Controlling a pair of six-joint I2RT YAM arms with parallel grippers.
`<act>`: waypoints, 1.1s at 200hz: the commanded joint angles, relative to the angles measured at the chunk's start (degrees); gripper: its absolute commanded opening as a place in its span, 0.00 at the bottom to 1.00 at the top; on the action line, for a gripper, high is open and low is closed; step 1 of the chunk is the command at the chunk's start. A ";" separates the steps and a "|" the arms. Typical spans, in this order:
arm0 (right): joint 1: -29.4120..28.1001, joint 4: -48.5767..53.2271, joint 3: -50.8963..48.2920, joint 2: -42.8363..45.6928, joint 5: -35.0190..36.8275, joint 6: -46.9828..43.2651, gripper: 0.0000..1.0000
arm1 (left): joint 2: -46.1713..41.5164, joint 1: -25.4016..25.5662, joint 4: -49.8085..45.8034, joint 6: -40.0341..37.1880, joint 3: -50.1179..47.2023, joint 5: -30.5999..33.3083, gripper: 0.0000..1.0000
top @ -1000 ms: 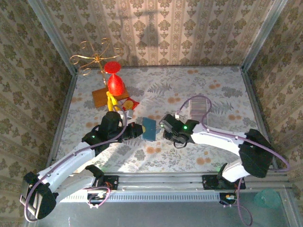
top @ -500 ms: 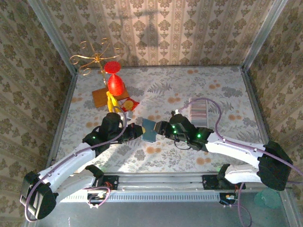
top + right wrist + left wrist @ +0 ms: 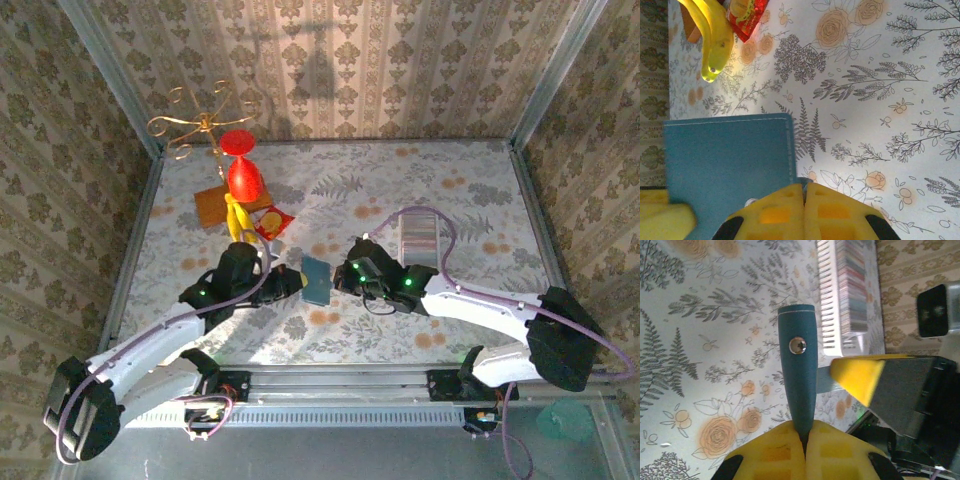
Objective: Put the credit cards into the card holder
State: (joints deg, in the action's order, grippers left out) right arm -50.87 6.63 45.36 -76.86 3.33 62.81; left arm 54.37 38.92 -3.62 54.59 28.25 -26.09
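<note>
The left gripper is clamping tight on the near end of the card holder, and the right gripper is pinching shut on what looks like one corner of it. The holder is hanging between the arms, mid-table. That corner pinch is looking thin: if the arms are pulling apart to open the pouch, it could slip free or twist in the left grip. The credit cards are sitting in a white rack beyond. From the left wrist the holder is showing edge-on, long axis running straight out from the fingertips, stitched free end pointing away
</note>
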 commanded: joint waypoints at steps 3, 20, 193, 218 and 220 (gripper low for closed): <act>-0.13 -0.82 -2.06 -1.42 -1.51 1.18 0.00 | 3.20 0.58 3.97 1.63 -2.20 -1.99 0.00; -0.44 -3.95 -4.10 -1.63 -2.59 2.54 0.00 | 6.34 1.03 7.18 2.01 -2.84 -2.17 0.00; -2.06 -8.75 -5.77 3.13 -3.73 -1.06 0.00 | 10.67 2.04 1.50 -3.09 -0.82 4.16 0.82; -2.21 -10.51 -5.63 3.56 -4.03 -1.36 0.00 | 11.05 2.00 1.75 -2.98 0.04 3.99 0.82; -2.21 -10.79 -5.70 3.60 -4.17 -1.37 0.00 | 11.14 2.03 1.72 -2.99 0.16 3.95 0.82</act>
State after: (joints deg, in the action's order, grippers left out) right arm -52.64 -0.32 39.86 -75.00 0.40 62.72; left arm 65.60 40.53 -1.32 52.45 26.13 -22.44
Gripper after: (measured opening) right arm 0.039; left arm 0.823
